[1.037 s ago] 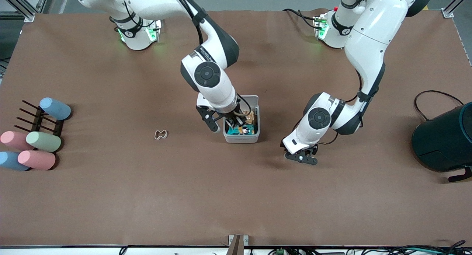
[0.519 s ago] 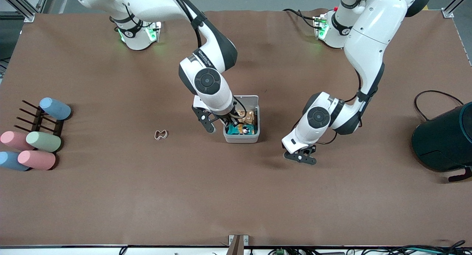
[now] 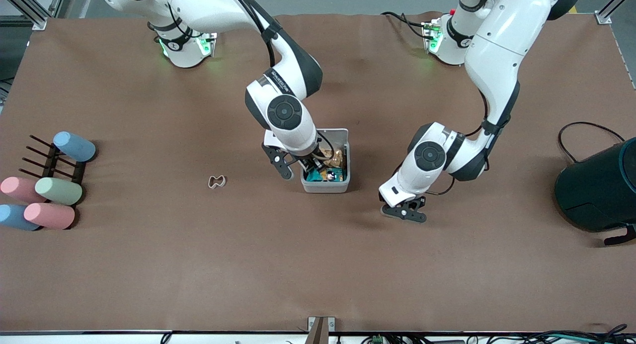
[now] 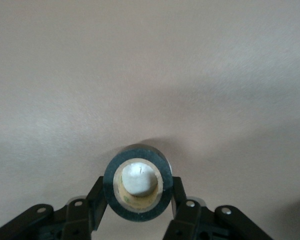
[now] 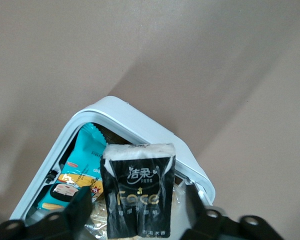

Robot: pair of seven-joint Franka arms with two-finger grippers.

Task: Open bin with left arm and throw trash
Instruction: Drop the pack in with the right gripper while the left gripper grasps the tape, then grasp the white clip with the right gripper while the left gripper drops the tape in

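Bin (image 3: 325, 185) sits mid-table, open-topped, already stuffed with wrappers. Over it the right gripper (image 3: 298, 166) has spread its fingers, and the black packet (image 5: 138, 190) stands upright between them, long axis vertical; it could perch on the pile instead of sinking. Beside the bin, the left gripper (image 3: 405, 211) clamps the black ring (image 4: 137, 189). A white loop (image 3: 216, 181) lies toward the right arm's end.

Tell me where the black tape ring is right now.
The black tape ring sits between the left claw's fingers, low over the table mat, toward the left arm's end from the open white bin.
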